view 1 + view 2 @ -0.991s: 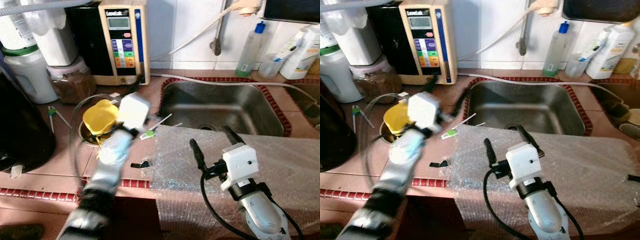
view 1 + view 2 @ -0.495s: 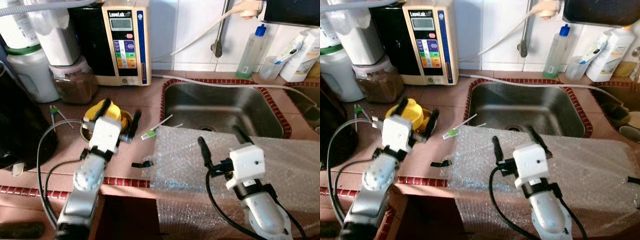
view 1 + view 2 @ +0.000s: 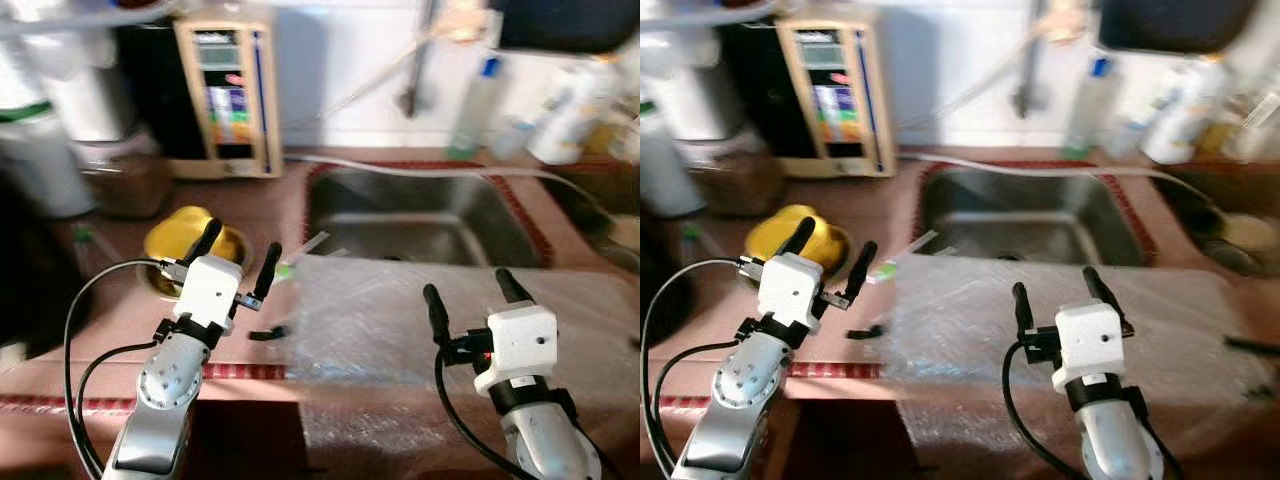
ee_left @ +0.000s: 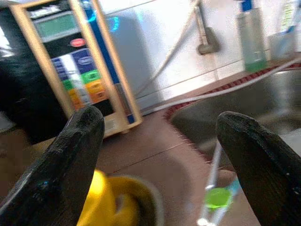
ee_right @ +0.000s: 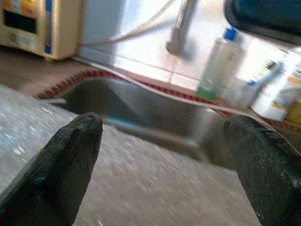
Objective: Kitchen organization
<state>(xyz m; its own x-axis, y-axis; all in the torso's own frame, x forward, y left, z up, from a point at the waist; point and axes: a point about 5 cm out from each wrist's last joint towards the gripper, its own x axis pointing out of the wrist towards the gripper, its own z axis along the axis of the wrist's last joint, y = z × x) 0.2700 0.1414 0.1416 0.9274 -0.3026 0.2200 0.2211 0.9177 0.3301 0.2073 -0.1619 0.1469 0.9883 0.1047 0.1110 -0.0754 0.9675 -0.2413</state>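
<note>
Both hands spread, empty.

No legible text or labels

Bubble wrap covers the counter front; sink lies open behind.

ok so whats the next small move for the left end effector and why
Probably ease the left end effector forward and down toward the yellow lid. Its fingers are open and empty, poised just short of the lid, which sits on the counter left of the sink.
</note>
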